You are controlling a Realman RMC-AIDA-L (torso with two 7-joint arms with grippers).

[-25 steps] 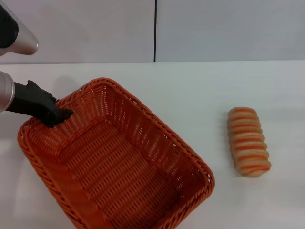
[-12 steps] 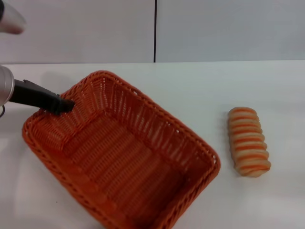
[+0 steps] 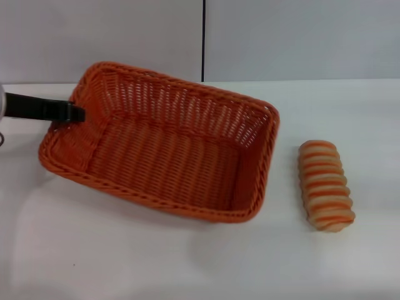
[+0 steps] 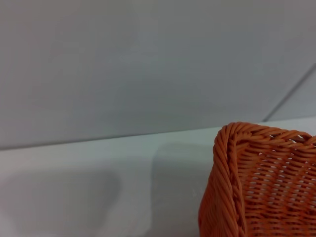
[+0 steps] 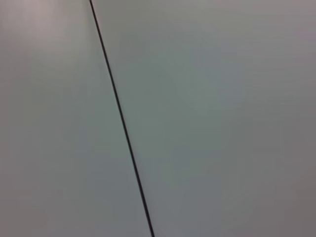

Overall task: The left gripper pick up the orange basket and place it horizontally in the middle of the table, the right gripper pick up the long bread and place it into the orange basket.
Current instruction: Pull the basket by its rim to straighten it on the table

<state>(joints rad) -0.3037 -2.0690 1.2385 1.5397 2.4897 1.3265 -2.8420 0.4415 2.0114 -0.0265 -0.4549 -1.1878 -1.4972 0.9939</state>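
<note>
The orange basket (image 3: 169, 147) lies almost crosswise in the left-middle of the white table (image 3: 187, 262) in the head view, its far side tipped up. My left gripper (image 3: 74, 112) reaches in from the left edge, shut on the basket's left short rim. A corner of the basket (image 4: 256, 182) also fills the left wrist view. To the right of the basket, apart from it, rests the long bread (image 3: 325, 185), striped cream and orange-brown, lying lengthwise front to back. The right gripper is out of view; its wrist view holds only grey wall.
A grey panelled wall (image 3: 281, 37) with a dark vertical seam (image 3: 204, 37) stands behind the table. White tabletop stretches in front of the basket and around the bread.
The left gripper has carried the basket back and swung it from a diagonal lie to nearly crosswise, its right end moving away from the front edge. The bread has not moved.
</note>
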